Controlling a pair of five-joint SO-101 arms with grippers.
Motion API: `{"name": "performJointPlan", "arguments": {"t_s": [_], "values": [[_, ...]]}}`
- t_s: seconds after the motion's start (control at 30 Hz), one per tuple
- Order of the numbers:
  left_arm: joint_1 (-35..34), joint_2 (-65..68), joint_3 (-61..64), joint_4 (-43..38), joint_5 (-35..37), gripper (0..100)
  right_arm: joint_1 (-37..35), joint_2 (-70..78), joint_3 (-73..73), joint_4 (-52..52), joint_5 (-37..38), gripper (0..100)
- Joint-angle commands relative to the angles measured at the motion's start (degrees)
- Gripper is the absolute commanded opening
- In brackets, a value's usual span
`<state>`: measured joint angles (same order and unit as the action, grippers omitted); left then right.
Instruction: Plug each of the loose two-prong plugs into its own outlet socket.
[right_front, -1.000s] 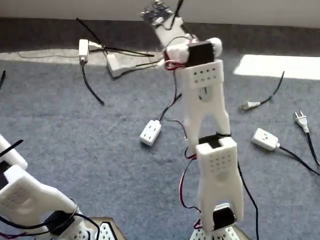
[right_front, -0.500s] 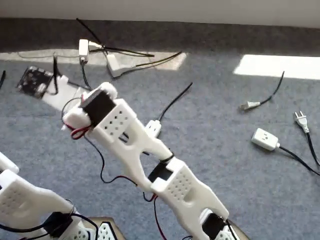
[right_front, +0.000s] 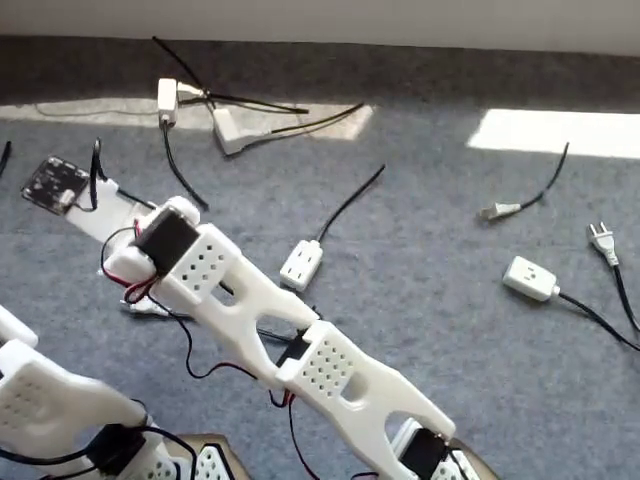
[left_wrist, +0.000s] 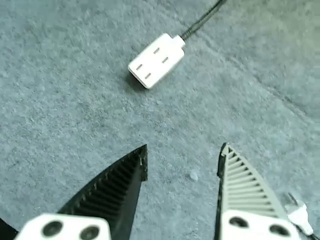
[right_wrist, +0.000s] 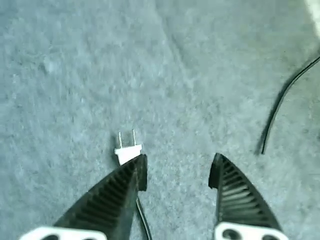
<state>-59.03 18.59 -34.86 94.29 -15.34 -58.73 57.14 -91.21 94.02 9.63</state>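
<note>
The right gripper (right_wrist: 179, 162) hangs over the carpet (right_wrist: 225, 60) with its jaws open and holding nothing. A plug (right_wrist: 128, 149) lies flat just beside the tip of one jaw, outside the gap rather than between the jaws (so a sideways shift looks needed before closing). Its long axis runs roughly along the jaws' reach: the two prongs point away from the gripper, and its cord (right_wrist: 144, 221) trails back under that jaw. The plug is small and white, with thin bare prongs. The right arm is judged the nearer one. The left gripper (left_wrist: 184, 150), jaws also open and empty, faces a white socket (left_wrist: 156, 60) lying further out on the carpet.
</note>
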Motion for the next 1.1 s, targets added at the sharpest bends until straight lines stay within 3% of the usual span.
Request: {"name": "performJointPlan", "arguments": {"t_s": [0.0,0.2,0.33,0.53,0.67,0.77,1.07], "values": [[5.32,-1.19,0.57,6.95,0.88,23,3.38,-3.82,-10.77,-0.22,-0.88,20.7],[12.0,-1.19,11.38,6.95,15.47,23,10.68,-13.93,-9.36,7.16,-0.79,20.7],[19.03,-1.19,22.29,6.95,20.92,23,19.65,-20.0,-9.27,7.16,-1.05,20.7],[27.38,-0.75,31.69,6.95,36.84,23,29.23,-21.41,-5.05,7.16,-1.05,20.7],[32.04,-0.66,34.68,5.98,44.04,23,30.64,-21.49,1.54,7.16,-1.05,20.7],[34.07,-0.66,37.76,0.44,48.44,23,30.37,-21.49,4.0,7.08,-1.05,20.7],[34.15,-0.57,44.97,-9.49,53.8,23,30.29,-21.41,4.35,7.08,-1.05,20.7]]}}
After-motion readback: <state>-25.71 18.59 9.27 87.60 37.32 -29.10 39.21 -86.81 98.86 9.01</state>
